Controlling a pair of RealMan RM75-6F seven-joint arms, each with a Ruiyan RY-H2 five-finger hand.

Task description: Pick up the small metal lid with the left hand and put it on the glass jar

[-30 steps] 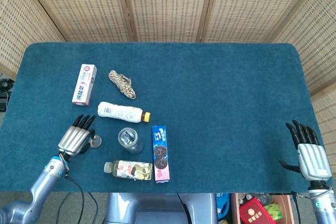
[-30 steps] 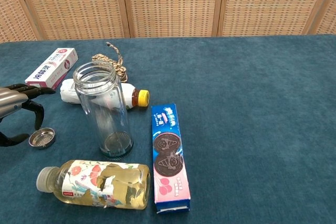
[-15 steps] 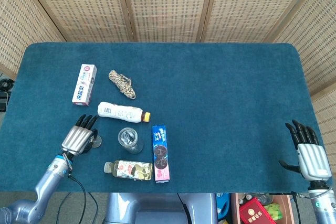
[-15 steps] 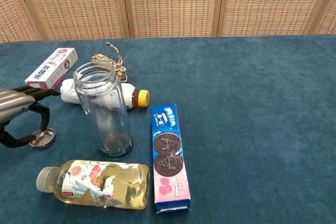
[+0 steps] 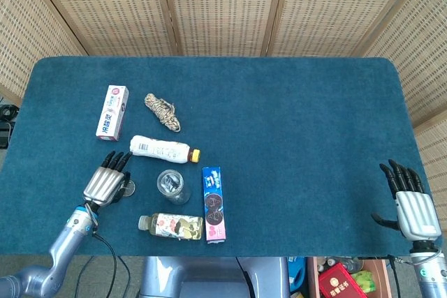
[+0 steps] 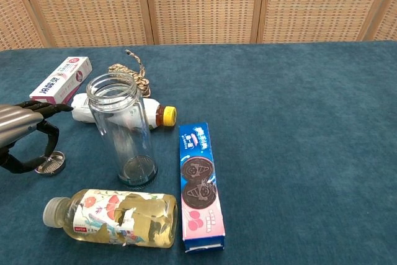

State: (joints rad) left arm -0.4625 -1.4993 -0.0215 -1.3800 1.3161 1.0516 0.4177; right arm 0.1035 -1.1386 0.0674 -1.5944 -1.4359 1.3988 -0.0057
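Observation:
The small metal lid [image 6: 49, 163] lies flat on the blue cloth, left of the upright, open glass jar [image 6: 122, 131]. My left hand [image 6: 25, 134] hovers over the lid's left side. One finger curves down beside the lid's rim and the thumb reaches in from the left. I cannot tell whether they touch the lid, and it is not lifted. In the head view the lid [image 5: 128, 188] shows just right of the left hand [image 5: 105, 183], with the jar [image 5: 172, 185] further right. My right hand [image 5: 408, 200] rests open at the table's right front corner.
A tea bottle [image 6: 111, 217] lies in front of the jar and a blue cookie box [image 6: 200, 184] lies to its right. Behind the jar lies a white bottle with a yellow cap [image 6: 158, 115], then a rope coil [image 6: 130, 69] and a toothpaste box [image 6: 61, 80].
My left hand has crept right, toward the lid, and its finger and thumb have curled closer around it. The lid, jar and right hand have not moved.

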